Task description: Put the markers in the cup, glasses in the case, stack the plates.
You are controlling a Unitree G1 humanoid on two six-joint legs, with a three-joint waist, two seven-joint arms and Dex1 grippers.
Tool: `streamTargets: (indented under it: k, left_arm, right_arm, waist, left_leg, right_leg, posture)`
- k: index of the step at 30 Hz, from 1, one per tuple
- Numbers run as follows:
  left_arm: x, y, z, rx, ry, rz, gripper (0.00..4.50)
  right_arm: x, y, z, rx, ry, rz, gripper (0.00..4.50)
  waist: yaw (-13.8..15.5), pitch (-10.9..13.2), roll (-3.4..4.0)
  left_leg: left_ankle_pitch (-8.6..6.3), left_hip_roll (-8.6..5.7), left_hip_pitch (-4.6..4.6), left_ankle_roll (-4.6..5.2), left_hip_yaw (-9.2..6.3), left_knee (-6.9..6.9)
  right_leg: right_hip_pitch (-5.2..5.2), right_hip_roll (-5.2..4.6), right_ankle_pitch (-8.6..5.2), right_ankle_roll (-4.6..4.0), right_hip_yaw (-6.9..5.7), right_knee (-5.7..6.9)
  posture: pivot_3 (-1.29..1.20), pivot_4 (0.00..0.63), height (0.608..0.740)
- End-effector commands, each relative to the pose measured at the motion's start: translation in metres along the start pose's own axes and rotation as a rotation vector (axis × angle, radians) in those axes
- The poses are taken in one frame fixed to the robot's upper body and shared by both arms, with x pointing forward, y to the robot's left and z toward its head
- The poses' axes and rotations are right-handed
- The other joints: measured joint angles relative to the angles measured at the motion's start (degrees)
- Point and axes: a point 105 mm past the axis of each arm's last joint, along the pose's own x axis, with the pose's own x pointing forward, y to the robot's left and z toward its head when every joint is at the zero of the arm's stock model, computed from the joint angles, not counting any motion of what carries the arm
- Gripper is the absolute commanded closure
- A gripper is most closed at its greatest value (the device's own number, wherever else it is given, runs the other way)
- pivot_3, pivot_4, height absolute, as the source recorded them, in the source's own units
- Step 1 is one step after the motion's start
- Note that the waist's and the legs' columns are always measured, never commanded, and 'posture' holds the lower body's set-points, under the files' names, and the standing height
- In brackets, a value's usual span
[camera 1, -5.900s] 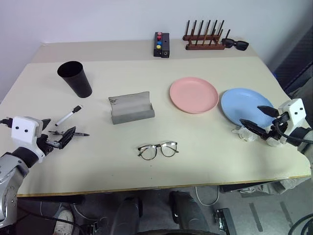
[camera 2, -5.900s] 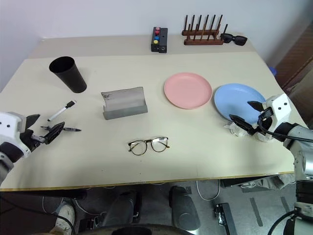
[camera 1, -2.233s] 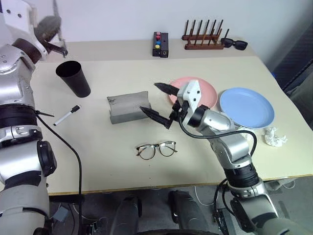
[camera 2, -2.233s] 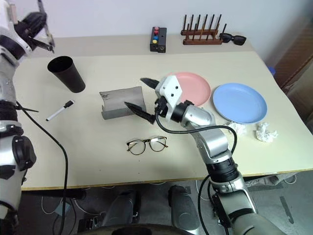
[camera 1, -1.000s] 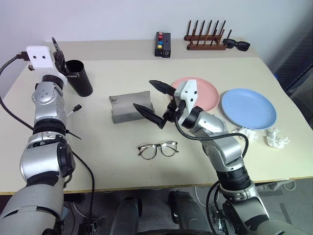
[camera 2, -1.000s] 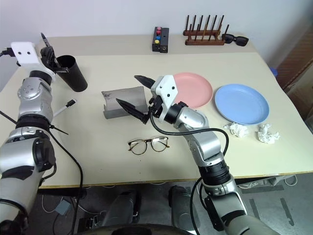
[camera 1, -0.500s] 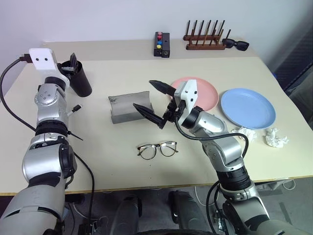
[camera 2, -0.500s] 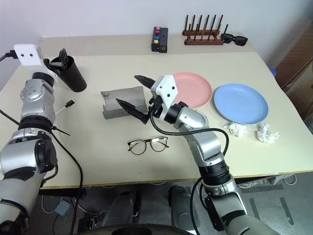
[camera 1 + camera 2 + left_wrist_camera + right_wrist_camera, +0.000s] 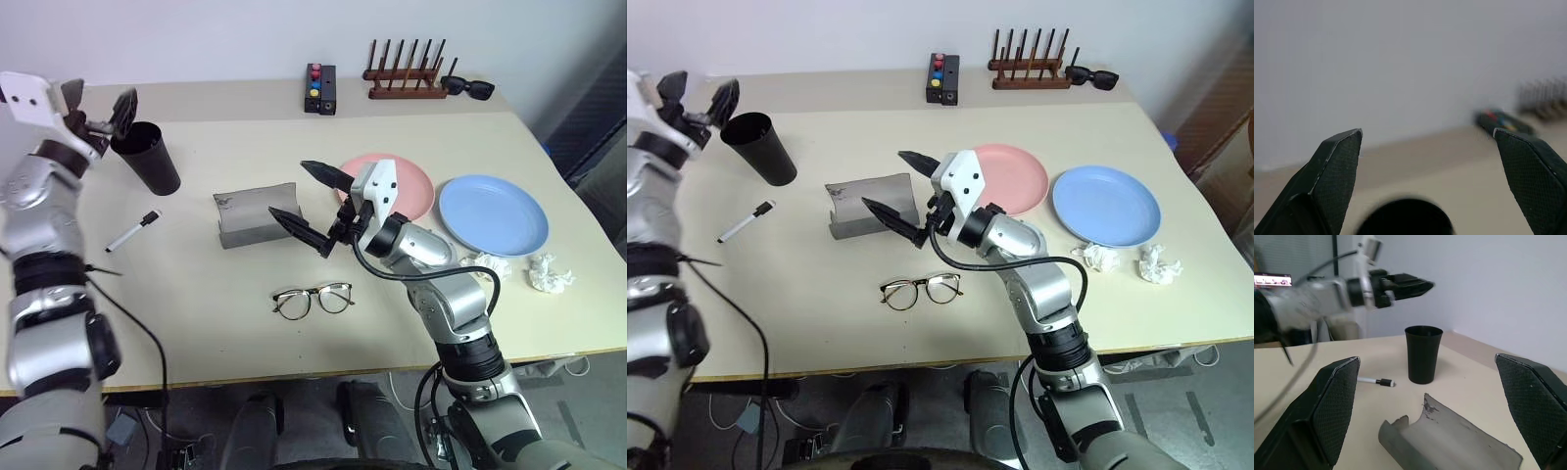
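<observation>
Left gripper (image 9: 98,106): fingers spread wide, empty, hovering just above and left of the tall black tapered plastic cup (image 9: 146,157) at far left. We see one white-bodied marker with a black cap (image 9: 133,231) on the beige table (image 9: 196,304), nearer than the cup.

Grey fabric glasses case (image 9: 255,217), standing open, centre-left. Thin dark-framed clear glasses (image 9: 313,300) nearer, well apart from it.

Right gripper (image 9: 312,207): fingers wide apart, empty, just beside the case's right end.

Salmon pink round plate (image 9: 416,186) and light blue round plate (image 9: 492,215) side by side on the right, unstacked.

Risks, as we judge them:
- left arm clipping the cup and tipping it
- right fingers shoving the case
- thin temples slipping from the pinch

No readable writing or brands anywhere.
</observation>
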Motion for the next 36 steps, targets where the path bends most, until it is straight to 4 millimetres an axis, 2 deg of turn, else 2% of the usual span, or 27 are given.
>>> streamTargets:
  k: [1,3,6,10,14,17,25,28,29,30,35,36]
  left_arm:
    - [-0.018,-0.02,-0.015,0.055,0.218,-0.178,0.09]
    - [-0.029,-0.025,-0.028,0.069,0.329,-0.225,0.09]
    - [-0.036,-0.024,-0.038,0.044,0.42,-0.226,0.09]
    - [-0.04,0.001,-0.075,0.155,0.677,-0.109,0.09]
    - [-0.033,0.009,-0.089,0.176,0.755,-0.106,0.09]
    - [-0.042,0.018,-0.109,0.272,0.912,-0.112,0.09]
    - [-0.042,0.002,-0.13,0.175,0.988,-0.248,0.09]
    - [-0.045,-0.001,-0.136,0.114,1.013,-0.245,0.84]
    - [-0.045,-0.002,-0.137,0.098,1.015,-0.244,1.44]
    - [-0.045,-0.002,-0.138,0.09,1.016,-0.244,1.79]
    - [-0.044,-0.003,-0.137,0.036,0.986,-0.231,4.27]
    - [-0.044,-0.003,-0.137,0.037,0.986,-0.232,4.44]
  right_arm:
    - [0.001,0.003,0.013,-0.025,-0.046,0.016,0.0]
    - [0.002,0.003,0.013,-0.023,-0.047,0.019,0.0]
    - [0.002,0.003,0.012,-0.021,-0.046,0.023,0.0]
    - [0.004,0.005,0.01,-0.016,-0.042,0.038,0.0]
    - [0.005,0.011,0.009,-0.014,-0.028,0.075,0.0]
    - [0.003,0.018,0.009,-0.007,-0.014,0.119,0.0]
    - [-0.002,0.018,0.007,-0.004,0.003,0.102,0.0]
    - [-0.004,0.019,0.007,-0.004,0.004,0.093,0.0]
    - [-0.004,0.019,0.007,-0.005,0.005,0.09,0.0]
    - [-0.005,0.019,0.007,-0.005,0.006,0.088,0.0]
    - [-0.006,0.019,0.006,-0.002,0.011,0.084,0.0]
    - [-0.006,0.019,0.006,-0.001,0.011,0.084,0.0]
  waist:
    - [-0.1,0.0,0.02]
    - [0.1,0.0,0.03]
    - [0.7,0.0,0.01]
    - [0.8,0.0,0.02]
    - [0.7,0.0,0.01]
    - [0.7,0.0,0.01]
    - [0.8,0.0,0.0]
    - [0.9,0.0,0.01]
    - [0.9,0.0,0.03]
    - [0.9,0.0,0.04]
    - [0.8,0.0,0.07]
    - [0.8,0.0,0.07]
  left_leg:
    - [0.0,0.0,0.02,0.0,0.01,0.0]
    - [0.0,0.04,0.04,0.0,0.0,0.0]
    - [0.0,0.08,0.03,0.0,-0.03,0.01]
    - [0.0,0.06,0.04,0.0,-0.04,0.01]
    - [0.0,0.06,0.02,0.0,-0.03,0.01]
    - [0.0,0.06,0.0,0.0,-0.03,-0.01]
    - [0.0,0.04,-0.01,0.0,-0.02,0.0]
    - [0.0,0.01,0.01,0.0,0.01,0.01]
    - [0.0,0.0,0.01,0.0,0.0,0.01]
    - [0.0,0.0,0.03,0.0,-0.01,0.01]
    - [0.01,0.02,0.12,0.0,-0.06,0.03]
    - [0.01,0.04,0.13,0.0,-0.07,0.04]
  right_leg:
    - [0.01,-0.01,-0.01,-0.01,0.0,0.0]
    - [0.03,0.02,-0.04,-0.06,0.0,0.0]
    - [0.02,0.07,-0.17,-0.28,-0.03,-0.01]
    - [0.02,0.08,-0.21,-0.31,-0.05,0.0]
    - [0.01,0.14,-0.13,-0.15,-0.05,-0.01]
    - [-0.01,0.15,-0.13,-0.14,-0.05,-0.02]
    - [-0.01,0.11,-0.15,-0.12,-0.06,-0.01]
    - [0.01,0.05,-0.16,-0.1,-0.04,-0.01]
    - [0.01,0.05,-0.16,-0.09,-0.05,0.01]
    - [0.03,0.05,-0.16,-0.09,-0.05,0.01]
    - [0.1,0.11,-0.17,-0.09,-0.05,0.07]
    - [0.1,0.13,-0.17,-0.09,-0.05,0.08]
  posture:
    - [0.0,0.15,0.735]
    - [0.0,0.15,0.735]
    - [0.0,0.15,0.735]
    - [0.0,0.15,0.735]
    - [0.0,0.15,0.735]
    - [0.0,0.15,0.735]
    - [0.0,0.15,0.735]
    - [0.0,0.15,0.735]
    - [0.0,0.15,0.735]
    - [0.0,0.15,0.735]
    - [0.0,0.15,0.735]
    - [0.0,0.15,0.735]
